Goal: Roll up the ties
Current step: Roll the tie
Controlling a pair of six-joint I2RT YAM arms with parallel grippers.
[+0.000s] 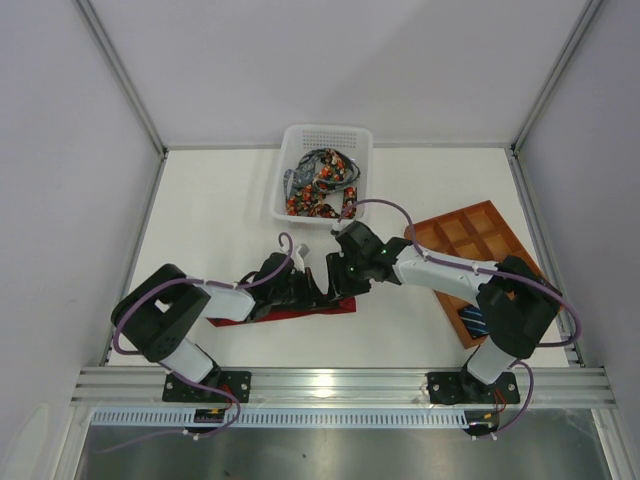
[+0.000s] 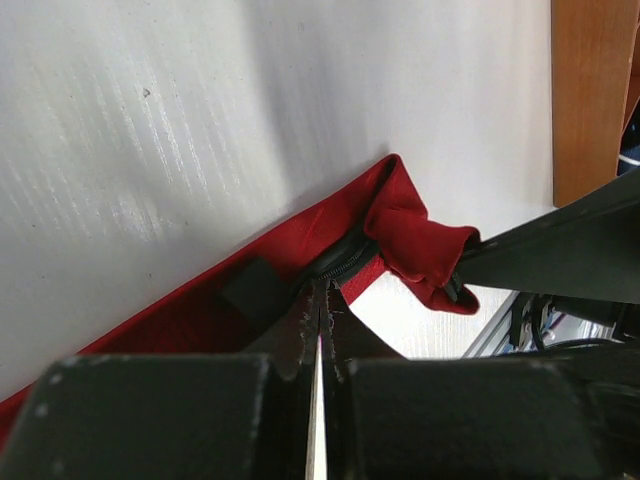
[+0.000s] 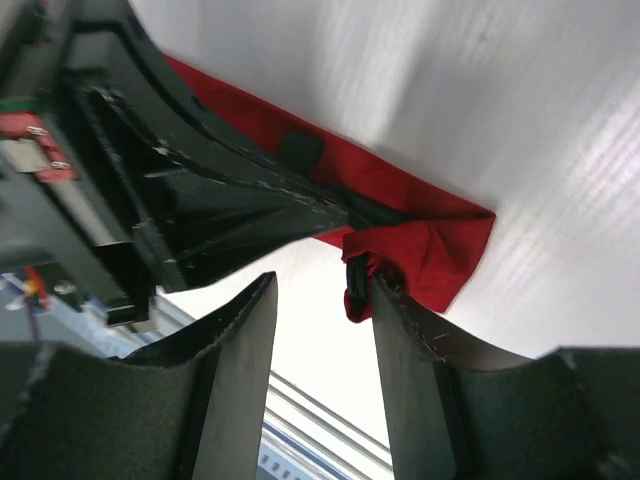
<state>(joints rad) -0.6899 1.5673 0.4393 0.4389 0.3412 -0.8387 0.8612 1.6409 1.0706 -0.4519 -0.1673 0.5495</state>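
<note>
Red tie (image 1: 343, 304) is lying flat on the bench (image 1: 220, 230) on the arm-base side of the white basket (image 1: 281, 185), running crosswise under the two claws, well clear of the basket's near wall. The dotted ties (image 1: 322, 180) are sitting heaped inside the basket and are not being worked. Left claw (image 2: 318, 335) is clenching on the red tie a little back from its end, jaws pressed together on the fabric. Right claw (image 3: 320, 290) is standing released, jaws apart, with the tie's curled end draping against one finger (image 3: 400, 340) but not being squeezed. The end is showing only one loose, crumpled turn, so the roll is judged barely begun. Risks as I am reading them: that curl is resting on a single finger, so any sideways twitch could be letting it slide off and flop open. The first turn is looking lopsided, so winding on from here could be building a skewed, coning roll. The left claw is gripping close to the curl, so it could be blocking the roll's path or dragging the whole tie across the bench toward the basket instead of feeding it. Both claws are crowding the same spot and could be knocking together
</note>
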